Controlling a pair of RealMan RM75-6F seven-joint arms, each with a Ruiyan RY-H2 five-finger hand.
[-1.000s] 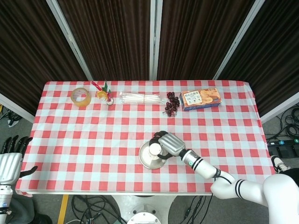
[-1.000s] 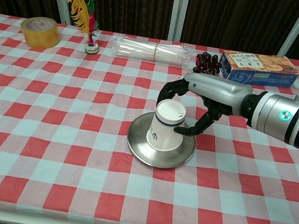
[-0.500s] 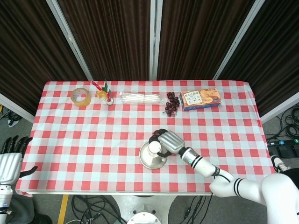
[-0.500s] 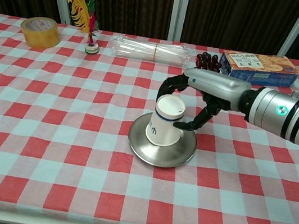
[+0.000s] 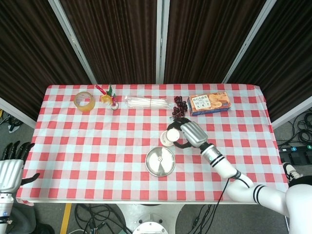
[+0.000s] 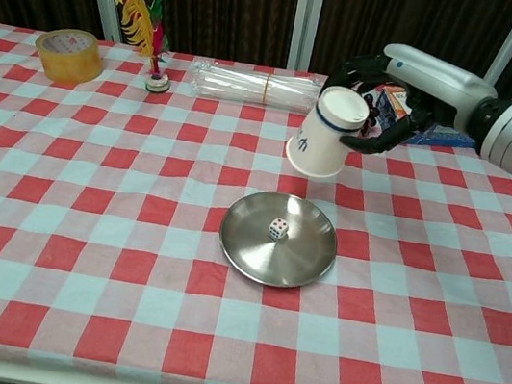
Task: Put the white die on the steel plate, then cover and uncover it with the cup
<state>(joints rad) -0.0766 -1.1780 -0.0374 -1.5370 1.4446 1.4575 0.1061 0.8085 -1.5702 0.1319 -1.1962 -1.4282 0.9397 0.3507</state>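
The white die [image 6: 275, 228] lies uncovered near the middle of the steel plate [image 6: 301, 263], also seen as die [image 5: 159, 159] on plate [image 5: 167, 167]. My right hand [image 6: 385, 103] holds the white paper cup [image 6: 326, 133] upside down and tilted, lifted above and behind the plate, toward the far right. In the head view the right hand [image 5: 187, 132] and cup [image 5: 169, 137] hang just beyond the plate. My left hand [image 5: 13, 156] stays off the table's left edge, fingers spread, holding nothing.
Along the far side stand a tape roll [image 6: 67, 54], a feather shuttlecock [image 6: 144, 28], a bundle of clear straws [image 6: 253, 84], dark grapes [image 6: 354, 107] and a biscuit box [image 6: 443, 116]. The checked tablecloth [image 6: 81, 252] covers the table.
My right hand lifted the cup off the plate and carried it up and back to the right. The die, hidden before, now shows on the plate. The left hand has not moved.
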